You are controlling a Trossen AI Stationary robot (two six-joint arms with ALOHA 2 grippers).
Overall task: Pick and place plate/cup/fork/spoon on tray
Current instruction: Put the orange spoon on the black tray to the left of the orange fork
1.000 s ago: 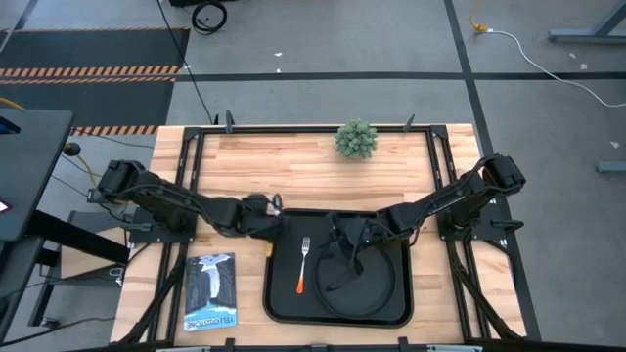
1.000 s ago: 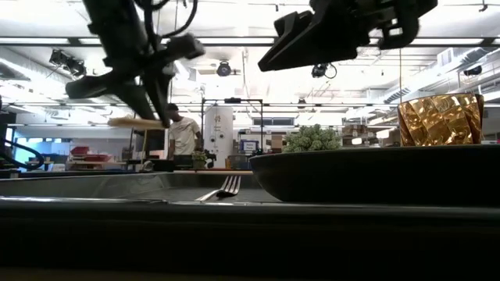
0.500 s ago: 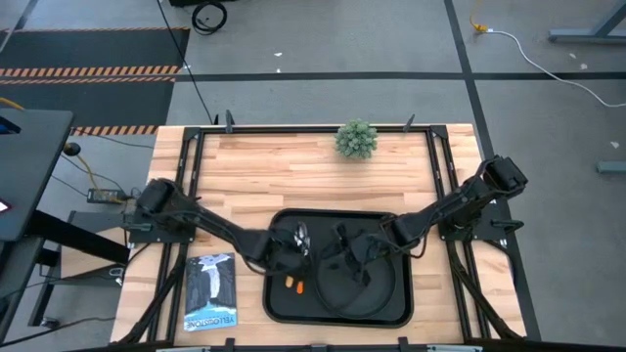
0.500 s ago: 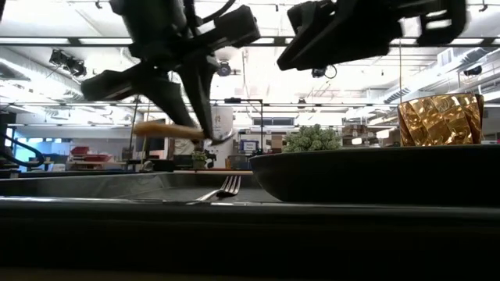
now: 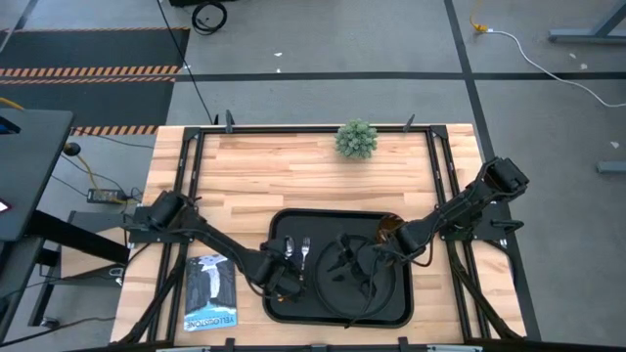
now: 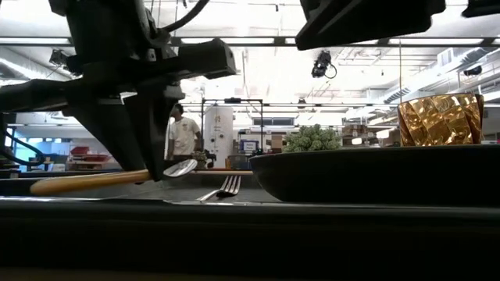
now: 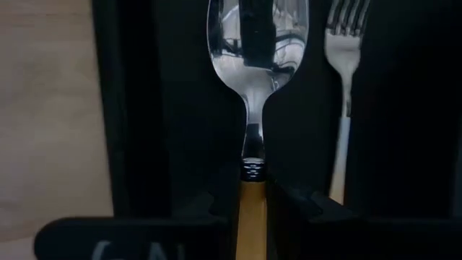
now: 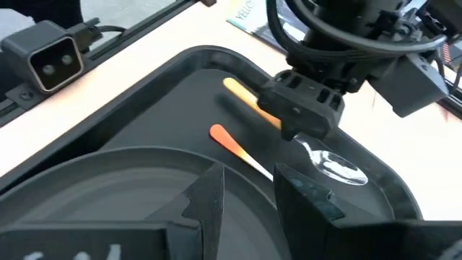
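Spoon held low over the tray's left side

Your left gripper [image 5: 286,282] is clenched on the spoon [image 6: 109,179] by its orange handle, over the left part of the tray [image 5: 276,308]. In the left wrist view the handle runs between the two dark fingers [image 7: 209,213] and the silver bowl points ahead. From table height the spoon lies almost level, bowl a little raised, just above the tray floor; whether it touches you cannot tell.

Fork [image 5: 304,250] lies flat on the tray just beside the spoon, tines toward the far edge, handle toward the near edge, roughly parallel to the spoon.

Plate [image 5: 386,293] sits on the tray's right half, partly covered by your right arm in the overhead view. Cup [image 6: 440,119] shows at table height above the plate's rim, at the tray's far right corner.

Your right gripper [image 8: 249,191] hangs above the plate, jaws parted, nothing between them.

Off the tray: small green plant [image 5: 356,138] at the table's far edge, booklet [image 5: 209,291] to the tray's left. A person [image 6: 183,134] stands in the room behind.
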